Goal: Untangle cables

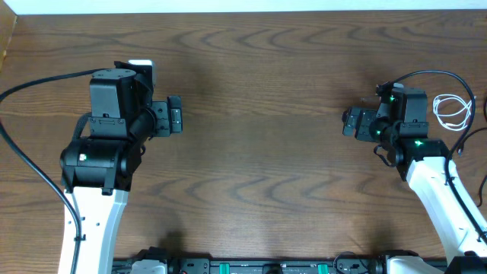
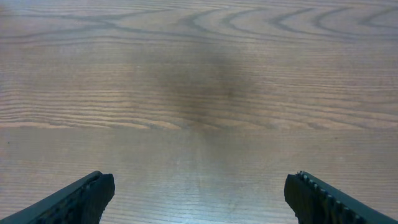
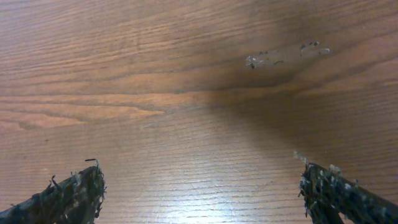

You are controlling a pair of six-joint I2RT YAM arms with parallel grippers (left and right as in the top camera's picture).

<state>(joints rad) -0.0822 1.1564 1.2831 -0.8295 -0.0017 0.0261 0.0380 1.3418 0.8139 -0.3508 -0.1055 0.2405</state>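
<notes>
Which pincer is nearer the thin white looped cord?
Right. The right pincer points away from the thin white looped cord, which lies just behind that arm's wrist. The left pincer is far off on the opposite side.

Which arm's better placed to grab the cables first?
Right. The short white looped cord and thin black cord both lie just behind the open right hand. The left hand is far across the table from both.
</notes>
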